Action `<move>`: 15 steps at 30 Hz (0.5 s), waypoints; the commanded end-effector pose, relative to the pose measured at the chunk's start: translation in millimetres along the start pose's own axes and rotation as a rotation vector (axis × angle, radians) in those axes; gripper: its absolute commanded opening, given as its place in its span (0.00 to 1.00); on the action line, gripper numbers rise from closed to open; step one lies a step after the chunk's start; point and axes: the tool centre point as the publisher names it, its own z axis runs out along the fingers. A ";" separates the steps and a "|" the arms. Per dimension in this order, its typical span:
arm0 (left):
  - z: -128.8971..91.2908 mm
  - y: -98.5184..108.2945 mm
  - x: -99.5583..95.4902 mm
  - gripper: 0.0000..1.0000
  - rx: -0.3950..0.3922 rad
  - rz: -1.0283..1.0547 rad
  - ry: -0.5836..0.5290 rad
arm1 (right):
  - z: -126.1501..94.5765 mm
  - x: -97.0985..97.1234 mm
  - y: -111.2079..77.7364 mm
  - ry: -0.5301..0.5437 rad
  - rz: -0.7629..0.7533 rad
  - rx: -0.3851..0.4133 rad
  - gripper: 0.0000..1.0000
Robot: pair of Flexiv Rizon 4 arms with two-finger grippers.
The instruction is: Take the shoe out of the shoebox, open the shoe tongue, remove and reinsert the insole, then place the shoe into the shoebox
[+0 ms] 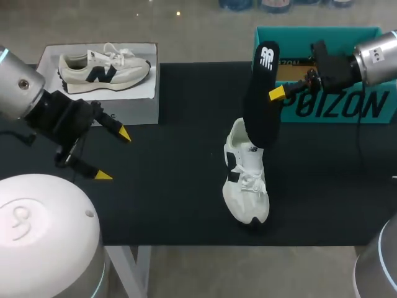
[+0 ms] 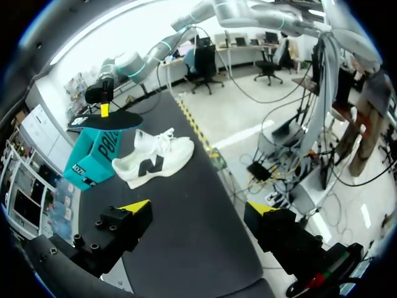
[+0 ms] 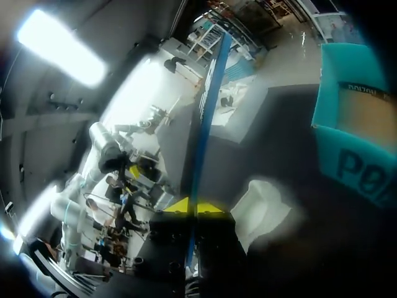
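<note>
Already the shoe lies out on the table, below the right pincer, whose fingers clamp the black insole and hold it up clear of the shoe; the teal shoebox stands just behind that pincer. By my judgement, reinserting the insole and boxing the shoe remain. The left pincer hangs open and empty, well apart from the shoe.

Even overhead light; harsh ceiling glare in right wrist view.
</note>
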 end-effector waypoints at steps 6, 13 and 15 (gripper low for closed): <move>-0.8 0.0 1.2 1.00 -0.002 0.001 0.000 | 17.0 -42.0 32.4 0.010 -0.056 0.039 0.00; -0.8 0.0 1.2 1.00 -0.002 0.001 0.000 | 20.3 -56.7 37.1 -0.014 -0.090 0.018 0.00; -0.8 0.0 1.2 1.00 -0.002 0.001 0.000 | 20.9 -60.0 37.6 -0.019 -0.098 0.014 0.00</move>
